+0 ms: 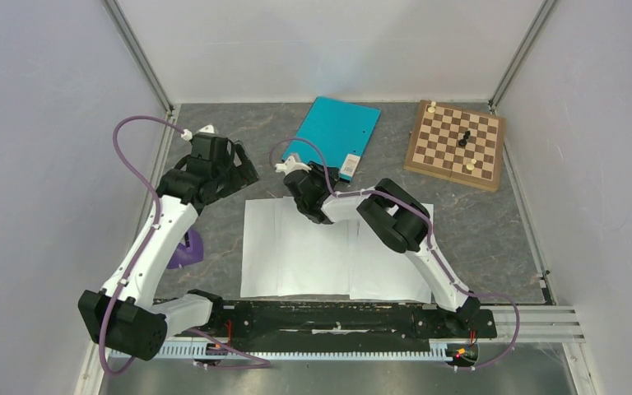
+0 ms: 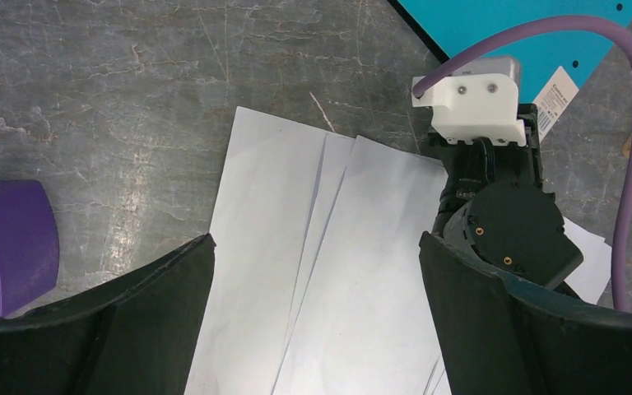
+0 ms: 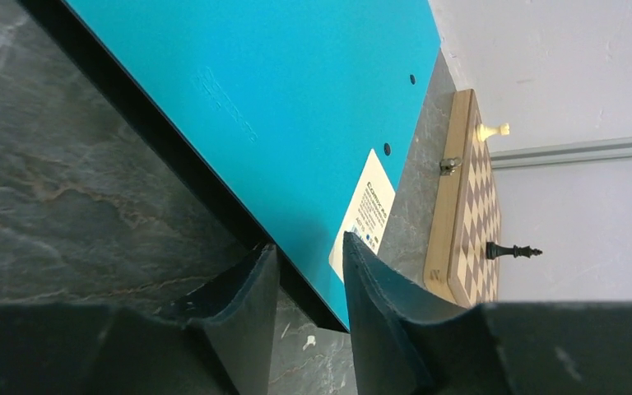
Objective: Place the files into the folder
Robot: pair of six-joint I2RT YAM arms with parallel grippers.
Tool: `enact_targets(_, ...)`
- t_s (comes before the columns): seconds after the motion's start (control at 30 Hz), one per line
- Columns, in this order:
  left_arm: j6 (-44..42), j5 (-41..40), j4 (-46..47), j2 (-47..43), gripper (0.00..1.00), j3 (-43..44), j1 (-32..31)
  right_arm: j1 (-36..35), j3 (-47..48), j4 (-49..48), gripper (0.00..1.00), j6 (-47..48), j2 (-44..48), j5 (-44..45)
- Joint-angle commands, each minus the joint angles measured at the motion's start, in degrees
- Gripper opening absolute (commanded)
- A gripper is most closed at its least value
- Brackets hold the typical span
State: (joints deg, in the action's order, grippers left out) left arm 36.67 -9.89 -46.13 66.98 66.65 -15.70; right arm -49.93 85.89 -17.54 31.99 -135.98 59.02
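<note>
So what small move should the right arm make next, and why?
I would probably close the right pincer firmly on the near edge of the folder, ready to lift the cover. The folder lies shut with that edge between the pincer's fingers, though whether it is pinched is unclear. The files lie loose on the table, so the folder must open first.

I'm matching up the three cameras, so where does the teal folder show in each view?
Top external: teal folder at upper centre, left of the chessboard.
Left wrist: top right corner, behind the purple cable.
Right wrist: fills the upper middle, slanting down into the right claw.
Shared landmark: its white label.
</note>
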Motion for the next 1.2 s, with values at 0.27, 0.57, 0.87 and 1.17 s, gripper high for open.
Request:
enact_targets(0.27, 3.2, 1.8, 4.5, -0.3, 1.00, -1.6, 0.9, 2.1, -0.3, -8.8, 0.08, 0.4, 3.9, 3.5)
enact_targets(0.57, 7.2, 8.2, 11.5, 0.4, 0.99, -3.9, 1.0, 2.1, -6.8, -3.4, 0.00, -9.9, 19.3, 2.1)
enact_targets(0.87, 11.7, 12.4, 16.9, 5.8, 0.97, -4.3, 1.2, 2.1, -12.1, 9.7, 0.00, -26.3, 35.5, -5.2)
enact_targets(1.17, 16.4, 18.7, 22.6, 15.5, 0.96, -1.5, 1.7, 2.2, -21.2, 15.0, 0.00, -37.6, 46.8, -9.9)
